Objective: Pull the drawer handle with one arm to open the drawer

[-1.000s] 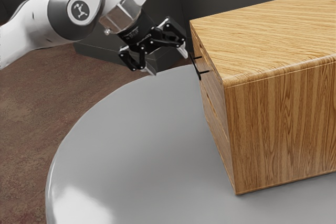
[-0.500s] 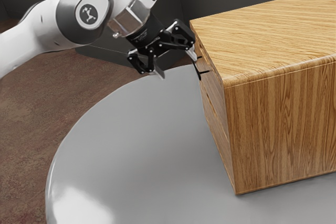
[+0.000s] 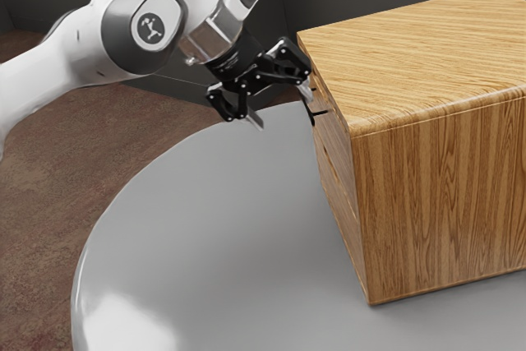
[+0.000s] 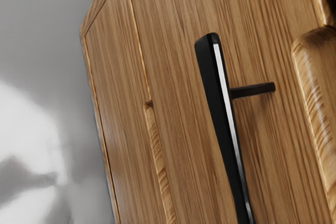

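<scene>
A wooden cabinet stands on the round grey table at the exterior view's right. Its drawer front faces the arm and sits flush with the cabinet's face. A slim black bar handle sticks out from that front. In the wrist view the handle is close in front of my hand, held off the wood by a short black post. My gripper is open just beside the handle, on the side toward the exterior view's left. Its far finger is almost at the handle's upper end, and the other finger hangs over the table.
A dark box lies on the brown floor behind my arm. The table has bare grey surface in front of the cabinet. A second drawer front lies beside the handled one.
My hand has moved toward the exterior view's right, closing most of the gap to the handle. The fingers stay apart. The cabinet and drawer have not moved.
</scene>
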